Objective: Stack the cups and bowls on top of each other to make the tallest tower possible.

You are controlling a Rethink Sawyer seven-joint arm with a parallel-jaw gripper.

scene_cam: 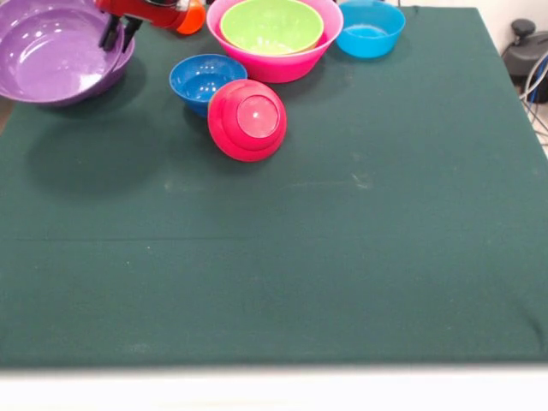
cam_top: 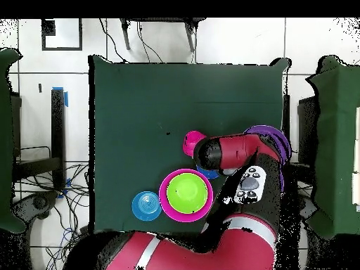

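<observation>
My gripper (scene_cam: 120, 34) hangs at the far left, its dark fingers (scene_cam: 110, 33) astride the right rim of a wide purple bowl (scene_cam: 51, 51), shut on it. The bowl is tilted and casts a shadow well below itself. In the overhead view the arm covers the gripper and only the purple rim (cam_top: 278, 140) shows. A lime green bowl (scene_cam: 272, 24) sits inside the big pink bowl (scene_cam: 282, 67). The small crimson bowl (scene_cam: 247, 120) lies tipped against the small dark blue bowl (scene_cam: 199, 77). The light blue bowl (scene_cam: 370, 27) stands to the right. An orange glossy thing (scene_cam: 192, 17) shows behind the arm. No tower stands.
The dark green cloth (scene_cam: 282, 274) covers the table to its white near edge. In the overhead view the pink bowl (cam_top: 167, 204), lime bowl (cam_top: 187, 193) and light blue bowl (cam_top: 145, 205) lie close to the robot's base. Cables lie beyond the table.
</observation>
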